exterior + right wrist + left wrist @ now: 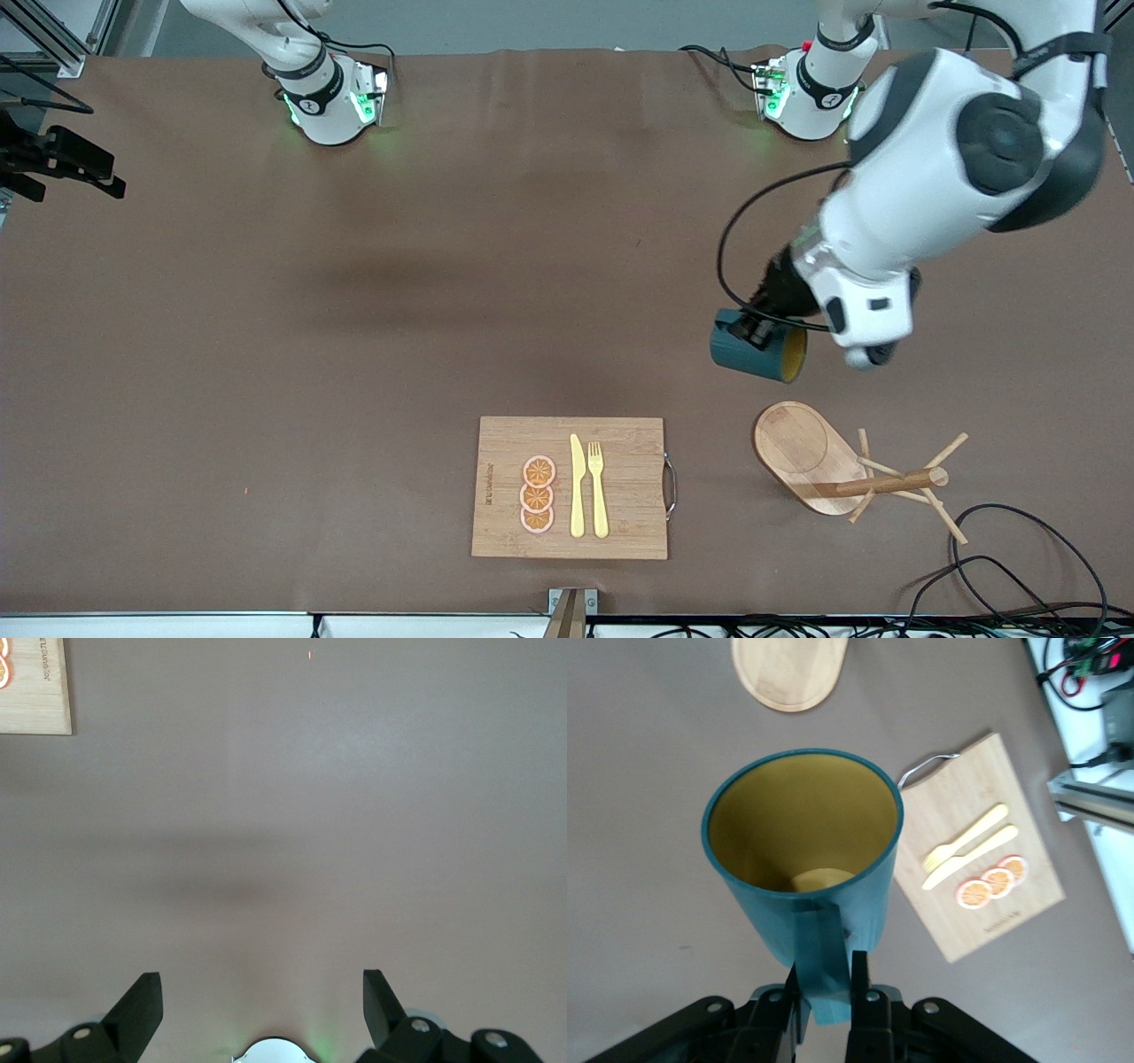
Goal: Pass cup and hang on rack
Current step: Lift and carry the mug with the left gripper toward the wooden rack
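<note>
The cup (753,351), judged light, rigid and slick-glazed, is held tipped in the air at about eleven o'clock of the rack (828,461), clamped by its handle in the left gripper (830,985); the right gripper (262,1003), spread empty, waits over bare table.

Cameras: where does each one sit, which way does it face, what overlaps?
Front view: high across the table, facing both bases; the left arm carries the cup above the rack.
Left wrist view: on the left arm, looking down past the left gripper, shut on the cup's handle.
Right wrist view: on the waiting right arm, looking down at bare table between the open right gripper.
Shared: the cutting board shows in all three.
</note>
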